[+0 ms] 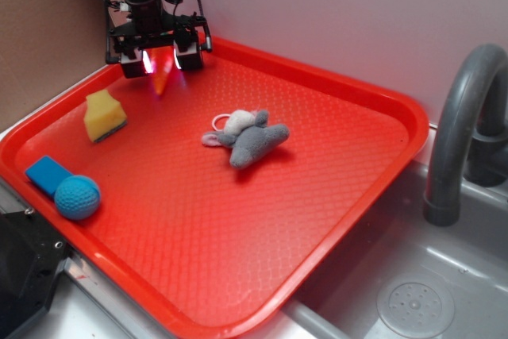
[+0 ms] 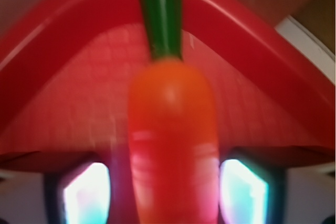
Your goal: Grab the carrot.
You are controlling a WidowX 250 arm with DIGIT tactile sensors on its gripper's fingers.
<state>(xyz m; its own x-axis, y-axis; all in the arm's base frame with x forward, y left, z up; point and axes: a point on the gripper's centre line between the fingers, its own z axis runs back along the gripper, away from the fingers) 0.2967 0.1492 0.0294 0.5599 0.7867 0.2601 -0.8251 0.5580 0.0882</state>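
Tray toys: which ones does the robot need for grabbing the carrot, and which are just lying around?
Needed: carrot, gripper around it.

Just lying around: yellow sponge, grey stuffed mouse, blue ball, blue block, red tray underneath, faucet.

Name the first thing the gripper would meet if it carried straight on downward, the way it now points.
The carrot. It already lies between the gripper's fingers in the wrist view, so going on down would probably bring the palm onto it, then the tray beneath. Depth is unclear.
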